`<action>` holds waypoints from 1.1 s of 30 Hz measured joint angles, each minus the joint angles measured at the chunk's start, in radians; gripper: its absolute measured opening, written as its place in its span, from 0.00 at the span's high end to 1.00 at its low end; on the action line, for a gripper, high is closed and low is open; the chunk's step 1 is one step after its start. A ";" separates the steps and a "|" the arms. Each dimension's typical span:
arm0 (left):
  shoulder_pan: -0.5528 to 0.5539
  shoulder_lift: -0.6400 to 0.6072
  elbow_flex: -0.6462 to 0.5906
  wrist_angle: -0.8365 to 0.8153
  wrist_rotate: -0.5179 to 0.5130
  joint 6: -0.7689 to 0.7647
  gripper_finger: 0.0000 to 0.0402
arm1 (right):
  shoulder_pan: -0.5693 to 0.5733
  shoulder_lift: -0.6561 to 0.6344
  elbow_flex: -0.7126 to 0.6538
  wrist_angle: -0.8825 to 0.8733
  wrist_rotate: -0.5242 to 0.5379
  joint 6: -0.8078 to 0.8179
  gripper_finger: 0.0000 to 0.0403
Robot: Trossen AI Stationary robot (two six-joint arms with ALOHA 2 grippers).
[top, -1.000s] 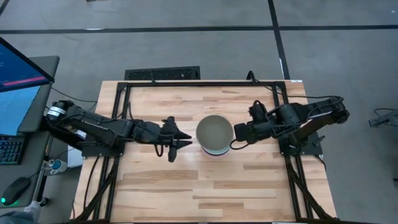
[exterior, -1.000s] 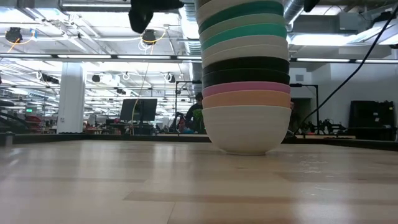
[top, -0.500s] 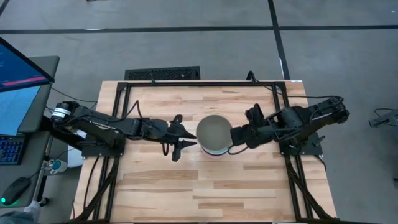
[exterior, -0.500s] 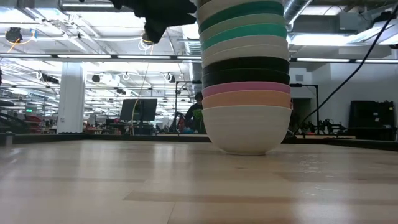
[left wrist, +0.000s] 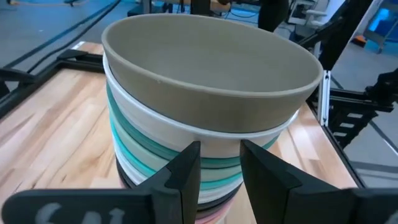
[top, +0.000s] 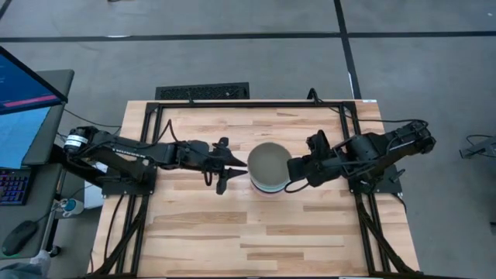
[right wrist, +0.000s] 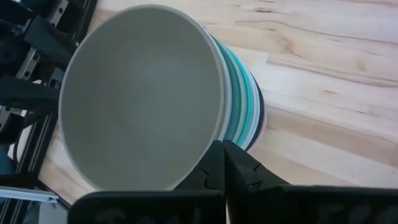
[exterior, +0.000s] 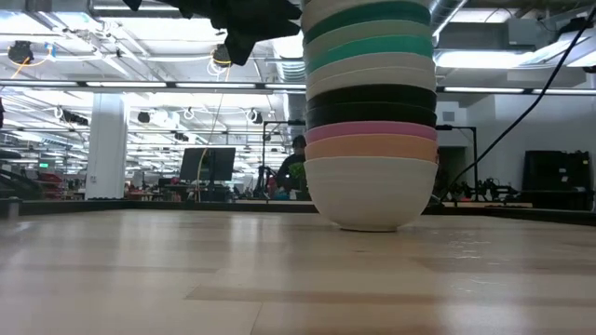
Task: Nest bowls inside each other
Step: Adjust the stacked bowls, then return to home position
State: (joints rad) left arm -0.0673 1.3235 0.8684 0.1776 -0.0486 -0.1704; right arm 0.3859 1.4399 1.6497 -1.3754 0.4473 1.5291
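Note:
One tall stack of nested bowls (top: 269,164) stands mid-table; its white bottom bowl (exterior: 370,200) rests on the wood. Above it come orange, pink, black, white and teal bowls, with a grey-olive bowl (left wrist: 205,93) on top. My left gripper (top: 242,165) is open at the stack's left side, up near the top bowls (left wrist: 219,149). My right gripper (top: 292,177) is shut at the stack's right side, its tips beside the top bowl's rim (right wrist: 222,149). In the low view only the left gripper's dark body (exterior: 247,23) shows, at the upper left. My left gripper comes level from the table's left. Its two open fingertips (left wrist: 189,163) reach the stack's side at the white and teal rims (left wrist: 214,140); I cannot tell whether they touch it. My right gripper comes slanting from the table's right. Its shut fingertips (right wrist: 217,163) reach the stack's side just under the grey-olive bowl's rim (right wrist: 219,127); I cannot tell whether they touch it.
A black frame (top: 232,103) runs around the tabletop, and the arm bases sit at its left and right edges. Bare wood (top: 256,240) spreads over the near half. A monitor and keyboard (top: 15,101) stand off the table's left. A person (exterior: 296,167) shows far behind.
My left gripper has moved toward the table's right and slightly toward the far edge, closing in on the stack's left side. The stack has shifted slightly toward the table's right.

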 joint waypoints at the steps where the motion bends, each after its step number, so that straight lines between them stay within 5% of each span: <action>1: 0.000 0.000 0.000 0.000 0.002 -0.003 0.74 | 0.000 0.000 0.000 0.000 0.000 0.000 0.97; 9: 0.000 0.000 0.000 -0.104 0.026 -0.024 0.74 | 0.001 0.000 0.000 -0.049 0.008 0.003 0.97; 15: -0.043 -0.031 -0.001 -0.112 0.075 -0.167 0.74 | 0.094 -0.064 0.000 0.016 0.268 -0.005 0.97; 20: -0.078 -0.208 -0.001 0.207 0.145 -0.224 0.74 | 0.213 -0.171 0.054 0.185 0.538 -0.335 0.97; 23: -0.085 -0.374 0.001 0.275 0.088 -0.145 0.74 | 0.311 -0.248 0.131 0.307 0.643 -0.616 0.97; 25: -0.091 -0.490 0.002 0.230 -0.027 -0.075 0.74 | 0.365 -0.299 0.180 0.332 0.644 -0.794 0.97; 28: -0.104 -0.659 0.001 0.086 -0.134 -0.102 0.74 | 0.434 -0.364 0.206 0.369 0.520 -0.791 0.97; 30: -0.124 -0.758 0.000 0.006 -0.126 -0.173 0.74 | 0.470 -0.373 0.201 0.399 0.506 -0.816 0.97; 33: -0.154 -0.873 0.001 -0.032 0.027 -0.114 0.74 | 0.527 -0.362 0.189 0.394 0.410 -1.009 0.97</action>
State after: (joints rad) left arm -0.2212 0.4507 0.8692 0.1456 -0.0212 -0.2839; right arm 0.9132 1.0774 1.8384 -0.9814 0.8577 0.5204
